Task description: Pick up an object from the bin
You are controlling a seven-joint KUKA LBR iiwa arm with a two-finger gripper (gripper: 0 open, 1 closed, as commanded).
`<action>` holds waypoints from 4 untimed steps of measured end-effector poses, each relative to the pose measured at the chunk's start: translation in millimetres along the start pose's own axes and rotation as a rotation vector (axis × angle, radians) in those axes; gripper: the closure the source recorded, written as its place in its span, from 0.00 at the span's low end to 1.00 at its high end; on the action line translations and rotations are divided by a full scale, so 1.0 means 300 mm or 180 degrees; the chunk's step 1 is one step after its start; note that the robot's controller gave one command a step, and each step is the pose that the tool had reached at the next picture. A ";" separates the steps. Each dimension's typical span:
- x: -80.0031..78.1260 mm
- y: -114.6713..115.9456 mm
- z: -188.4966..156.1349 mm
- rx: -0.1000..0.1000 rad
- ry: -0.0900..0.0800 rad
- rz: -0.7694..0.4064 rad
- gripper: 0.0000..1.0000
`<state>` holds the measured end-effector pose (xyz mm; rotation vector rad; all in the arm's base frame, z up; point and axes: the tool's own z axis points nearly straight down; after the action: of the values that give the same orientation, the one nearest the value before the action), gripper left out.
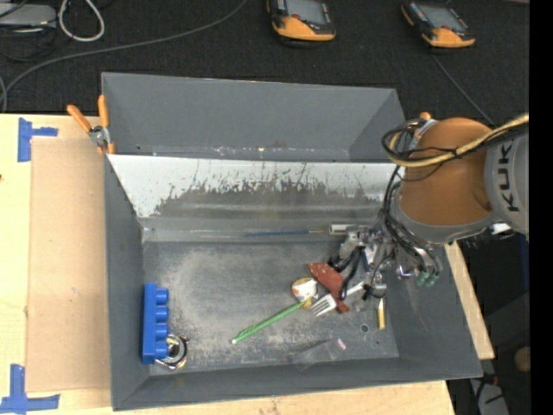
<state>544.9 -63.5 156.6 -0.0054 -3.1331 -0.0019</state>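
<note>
My gripper [370,262] hangs low over the right part of the bin floor, just under the arm's orange cover. Directly at its left lies a small heap: a red-brown flat piece [328,278], a pale yellow lump [302,290] and a white fork-like piece [322,305]. A thin green stick [268,322] runs from that heap down to the left. A small yellow peg [381,316] lies just below the gripper. The gripper's metal parts and dark cables overlap the heap's right side, and nothing shows clearly held.
A blue ridged block [155,322] stands along the left wall near the front, with a metal ring [174,349] at its lower end. A tiny pink scrap [341,344] lies near the front wall. The bin's sloped walls rise close behind and to the right of the gripper.
</note>
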 end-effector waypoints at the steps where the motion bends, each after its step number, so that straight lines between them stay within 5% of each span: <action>1: -0.006 0.001 -0.012 0.0003 -0.0023 -0.0008 0.00; 2: -0.045 0.083 0.240 -0.0004 -0.0024 0.0445 0.00; 4: -0.035 0.103 0.250 -0.0004 -0.0022 0.0541 0.00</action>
<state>554.9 -32.4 81.4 -0.2720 -3.1281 -0.0026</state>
